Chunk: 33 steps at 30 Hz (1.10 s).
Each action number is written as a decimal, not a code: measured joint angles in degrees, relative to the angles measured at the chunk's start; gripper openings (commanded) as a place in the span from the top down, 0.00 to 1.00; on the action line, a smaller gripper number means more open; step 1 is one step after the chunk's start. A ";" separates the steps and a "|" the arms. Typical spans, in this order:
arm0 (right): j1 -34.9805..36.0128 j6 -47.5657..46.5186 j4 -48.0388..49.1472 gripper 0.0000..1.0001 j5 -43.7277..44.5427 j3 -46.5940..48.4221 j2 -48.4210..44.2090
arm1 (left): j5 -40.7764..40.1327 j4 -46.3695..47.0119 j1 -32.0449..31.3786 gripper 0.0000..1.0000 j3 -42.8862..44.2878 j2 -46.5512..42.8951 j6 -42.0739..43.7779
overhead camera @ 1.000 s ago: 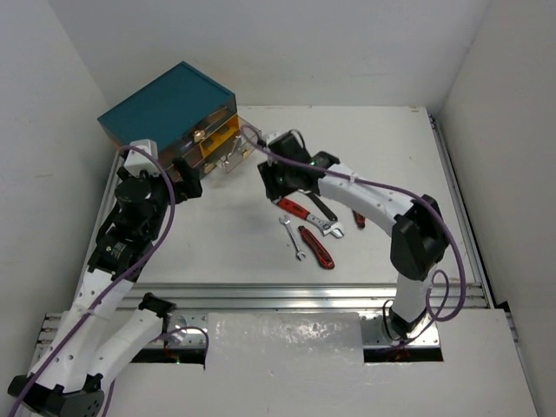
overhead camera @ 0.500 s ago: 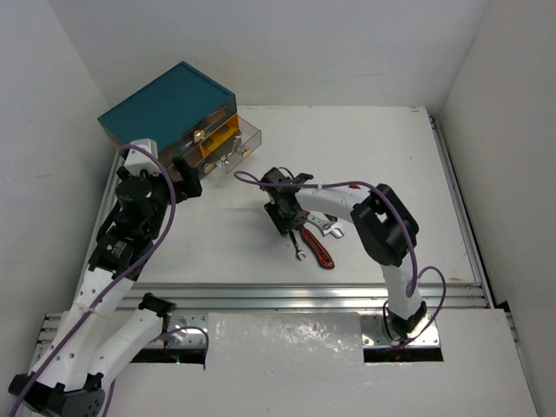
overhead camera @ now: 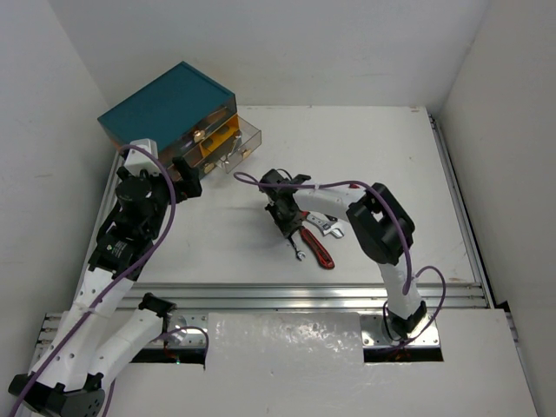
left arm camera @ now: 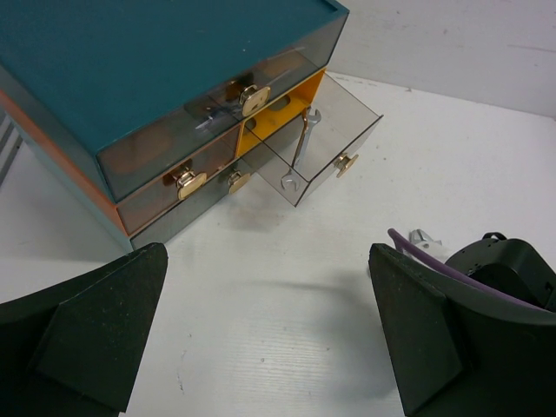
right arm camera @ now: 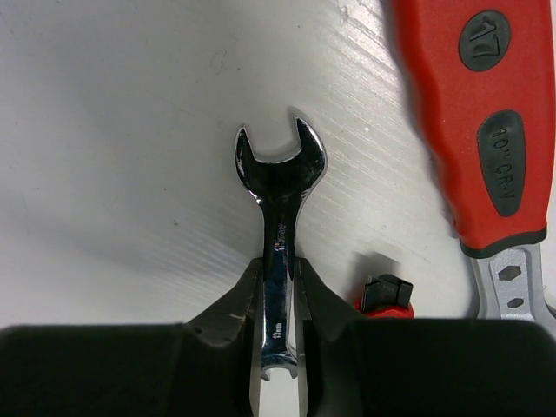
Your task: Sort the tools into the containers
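The right gripper (right arm camera: 278, 282) is narrow, its fingers (right arm camera: 234, 302) pinching the shank of the wrench (right arm camera: 279, 217). The wrench lies flat near the middle of the table (overhead camera: 391, 148), open head pointing away from the palm. The grip sits toward the rear end of the shank, so the head will likely droop on lifting. Raise straight up and slowly, and confirm that the tool does not pivot between the pads. The adjustable wrench (right arm camera: 473, 130) lies just beside it on the right, not touching it. Lift clear before any sideways travel to avoid dragging it. The destination is judged to be the drawer (left arm camera: 334, 130), pulled out of the cabinet (left arm camera: 156, 61) at the far left corner of the table and already holding a stored wrench (left arm camera: 300, 152). Carry the tool over the drawer, align it with the drawer's length, lower it close to the floor, then release. The left gripper (left arm camera: 265, 295) stands wide, holding nothing, facing the cabinet front. Route the right arm clear of it.
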 measured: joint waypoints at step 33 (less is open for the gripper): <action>-11.32 17.81 43.32 0.90 -20.04 44.35 15.65 | -0.79 0.00 0.00 0.00 -0.02 -0.04 0.00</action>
